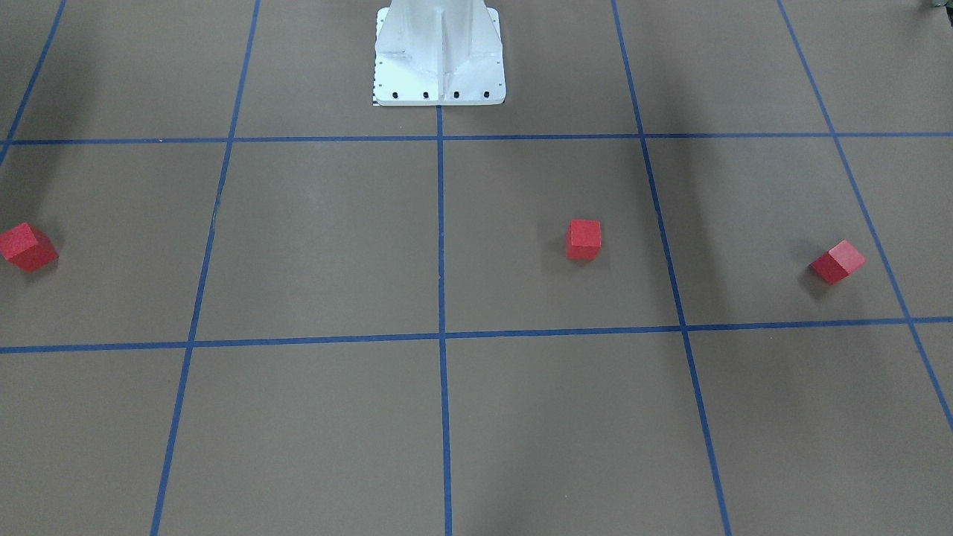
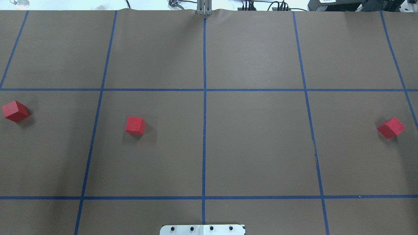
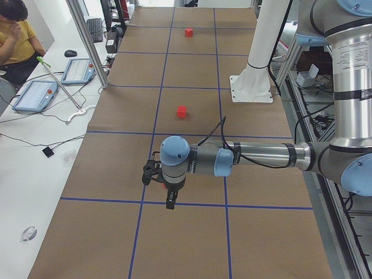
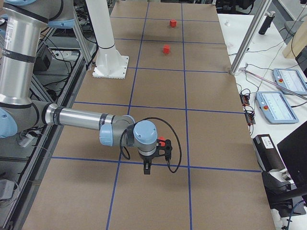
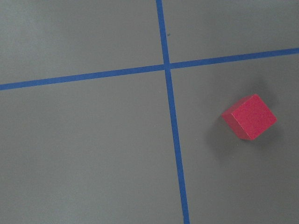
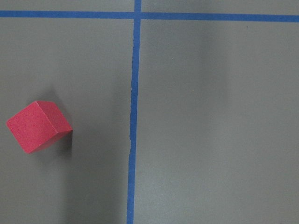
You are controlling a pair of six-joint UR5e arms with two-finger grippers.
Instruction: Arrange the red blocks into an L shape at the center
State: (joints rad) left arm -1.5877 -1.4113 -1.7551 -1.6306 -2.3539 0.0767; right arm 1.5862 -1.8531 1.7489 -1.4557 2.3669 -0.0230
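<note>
Overhead exterior: risks a corner pinch and skid on left block (image 2: 15,111) and right block (image 2: 391,127), both skewed to the blue tape lines (image 2: 204,156). Small matte red cubes, sharp-edged, well apart in one row; middle block (image 2: 135,125) squarer, left of center (image 2: 228,143). Cannot tell left gripper (image 3: 170,203) or right gripper (image 4: 146,170) wide or narrow; hanging near the outer blocks.

No text, brand, number or sign can be read in any view. A line of small dark print is seen on the grey tube of the near left arm (image 3: 353,58) in the exterior left view, but it is too small to be made out. A white label is carried by the black device (image 2: 329,4) at the far table edge in the overhead view, and lit screens are shown by the teach pendants (image 4: 277,106); nothing on them is legible.
</note>
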